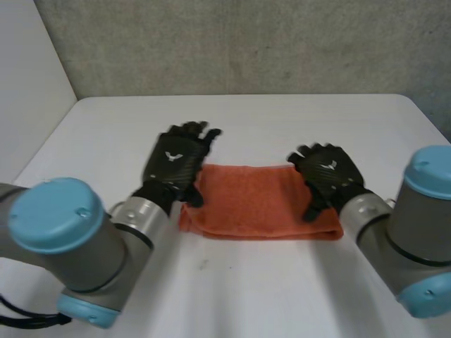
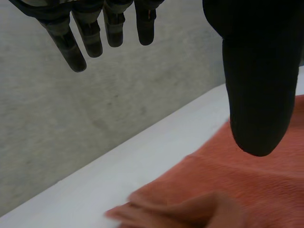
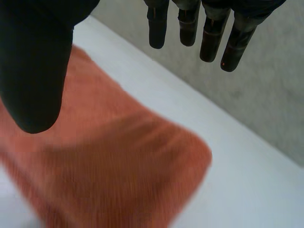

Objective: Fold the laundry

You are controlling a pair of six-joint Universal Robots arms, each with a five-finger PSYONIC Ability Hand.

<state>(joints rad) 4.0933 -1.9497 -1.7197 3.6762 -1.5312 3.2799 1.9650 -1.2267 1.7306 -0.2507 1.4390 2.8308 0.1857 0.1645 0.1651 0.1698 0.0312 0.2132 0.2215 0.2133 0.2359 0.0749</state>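
The folded orange towel (image 1: 257, 204) lies in the middle of the view on the white surface (image 1: 239, 289). The left hand (image 1: 175, 163) and right hand (image 1: 328, 176) are at its ends, fingers straight, holding nothing.

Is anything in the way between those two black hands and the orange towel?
Nothing visible is. The left hand is over the left end of the orange towel, and the right hand is over its right end. Both hands are open.
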